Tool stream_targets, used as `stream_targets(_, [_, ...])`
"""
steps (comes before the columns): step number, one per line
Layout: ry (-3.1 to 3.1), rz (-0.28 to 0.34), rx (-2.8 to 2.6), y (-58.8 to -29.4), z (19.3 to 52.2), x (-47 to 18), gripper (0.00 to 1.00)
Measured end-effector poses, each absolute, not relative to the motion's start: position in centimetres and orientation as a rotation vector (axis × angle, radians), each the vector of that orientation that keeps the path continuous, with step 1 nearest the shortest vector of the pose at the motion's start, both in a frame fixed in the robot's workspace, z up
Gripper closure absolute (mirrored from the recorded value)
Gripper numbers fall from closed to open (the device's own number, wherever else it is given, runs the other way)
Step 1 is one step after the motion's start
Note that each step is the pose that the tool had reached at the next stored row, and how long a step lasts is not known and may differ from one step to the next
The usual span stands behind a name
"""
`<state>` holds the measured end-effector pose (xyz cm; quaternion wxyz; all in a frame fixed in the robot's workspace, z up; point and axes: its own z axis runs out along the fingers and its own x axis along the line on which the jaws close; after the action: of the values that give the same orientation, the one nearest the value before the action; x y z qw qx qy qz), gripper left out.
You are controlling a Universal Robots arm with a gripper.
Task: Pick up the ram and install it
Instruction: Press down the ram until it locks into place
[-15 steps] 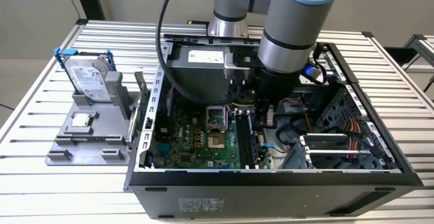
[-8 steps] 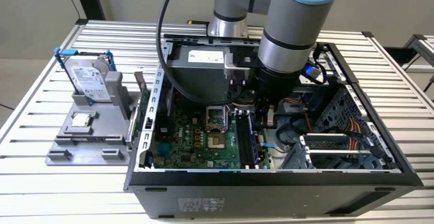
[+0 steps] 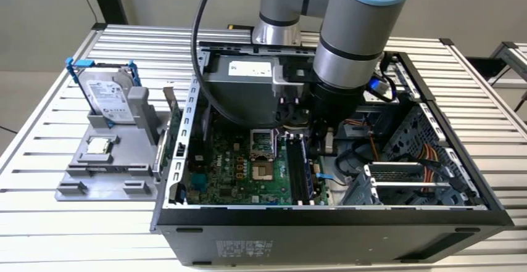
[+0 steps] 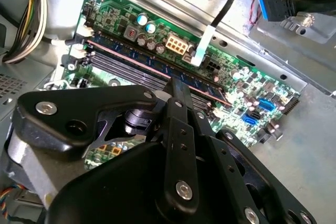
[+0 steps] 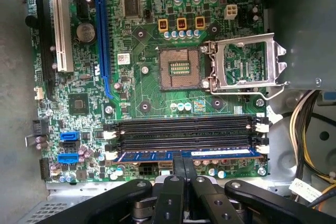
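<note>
Slatted metal tabletop beneath an open black computer case: we are watching our black gripper, closed and empty, at the top edge of the thin blue-green ram stick, which is sitting in the motherboard's outermost black slot. Uneven pressing, we judge, risks half-seating it with end latches unclosed.

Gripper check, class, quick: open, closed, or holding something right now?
Gripper: jaws closed and empty, tips at the top edge of the ram, which sits along the outermost of the motherboard's memory slots.
</note>
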<state>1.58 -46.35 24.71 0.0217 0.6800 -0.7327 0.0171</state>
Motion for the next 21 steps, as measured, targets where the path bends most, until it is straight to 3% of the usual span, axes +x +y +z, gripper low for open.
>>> stream_targets(21, [-2.266,0.053,2.111,-46.31,24.01,1.58,1.00])
